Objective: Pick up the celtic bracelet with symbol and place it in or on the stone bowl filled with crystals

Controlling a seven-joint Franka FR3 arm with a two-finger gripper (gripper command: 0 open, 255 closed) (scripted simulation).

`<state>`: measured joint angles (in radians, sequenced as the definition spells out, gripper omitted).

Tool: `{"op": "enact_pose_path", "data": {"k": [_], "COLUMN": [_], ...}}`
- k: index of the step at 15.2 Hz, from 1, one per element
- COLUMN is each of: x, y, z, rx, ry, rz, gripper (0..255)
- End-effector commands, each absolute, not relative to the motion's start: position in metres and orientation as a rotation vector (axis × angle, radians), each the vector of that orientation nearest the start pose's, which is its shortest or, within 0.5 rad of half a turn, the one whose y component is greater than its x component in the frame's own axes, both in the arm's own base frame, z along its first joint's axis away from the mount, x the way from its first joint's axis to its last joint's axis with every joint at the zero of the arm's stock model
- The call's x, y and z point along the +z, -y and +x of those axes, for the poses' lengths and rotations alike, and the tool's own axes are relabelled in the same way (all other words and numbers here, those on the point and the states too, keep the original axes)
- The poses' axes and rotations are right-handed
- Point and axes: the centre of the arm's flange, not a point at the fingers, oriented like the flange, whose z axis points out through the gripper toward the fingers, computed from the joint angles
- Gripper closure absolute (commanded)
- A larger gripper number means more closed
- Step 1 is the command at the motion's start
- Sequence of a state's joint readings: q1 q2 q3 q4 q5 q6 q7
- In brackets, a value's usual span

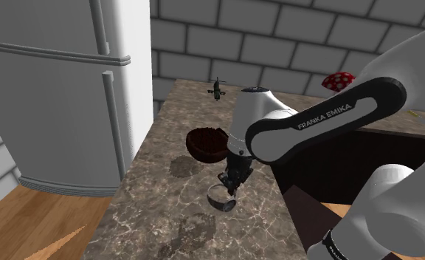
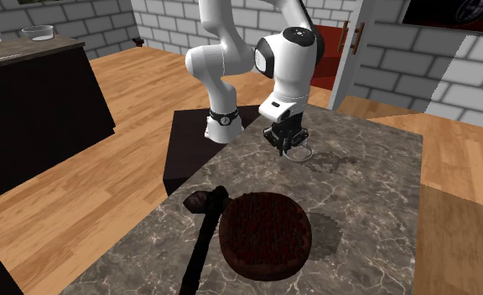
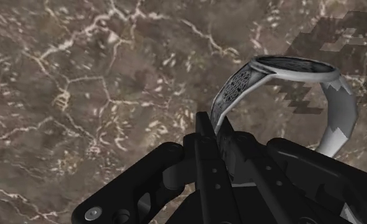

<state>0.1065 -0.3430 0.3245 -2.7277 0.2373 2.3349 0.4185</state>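
Bracelet (image 3: 236, 92): a grey, metal-looking open ring, broad where a round knotwork emblem is worked into it and narrowing to a plain band with notched edges. The end effector (image 3: 220, 143) holds it, its black fingers nearly closed and pinching the patterned band edge-on, so the ring stands out beyond the fingertips. In the shoulder view the bracelet (image 1: 220, 198) hangs under the end effector (image 1: 233, 176) and seems just clear of the surface (image 1: 159, 199), which is glossy brown marble with white veins. It is near the bowl (image 1: 206, 142), on the side facing the stand, and apart from it.

The bowl (image 2: 265, 233) is round, shallow and thick-walled, dark reddish-brown, with a rough, ridged filling up to the rim. Between the bowl and the bracelet (image 2: 298, 153) lies bare marble. A dark long-handled tool (image 2: 205, 230) lies just beside the bowl, between it and a long edge of the surface. On the bowl's other side the marble stretches open to the far edge.
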Motion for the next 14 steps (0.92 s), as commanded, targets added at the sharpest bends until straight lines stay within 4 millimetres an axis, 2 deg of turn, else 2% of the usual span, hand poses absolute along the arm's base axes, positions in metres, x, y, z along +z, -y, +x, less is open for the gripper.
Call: {"op": "enact_pose_path", "data": {"k": [1,14], "x": [0.328,0.397], "y": [-0.154,-0.154], "z": [0.344,0.344], "rx": [0.119,0.119], "ry": [-0.277,-0.277], "rz": [-3.097,-3.097], "gripper": [255,255]}}
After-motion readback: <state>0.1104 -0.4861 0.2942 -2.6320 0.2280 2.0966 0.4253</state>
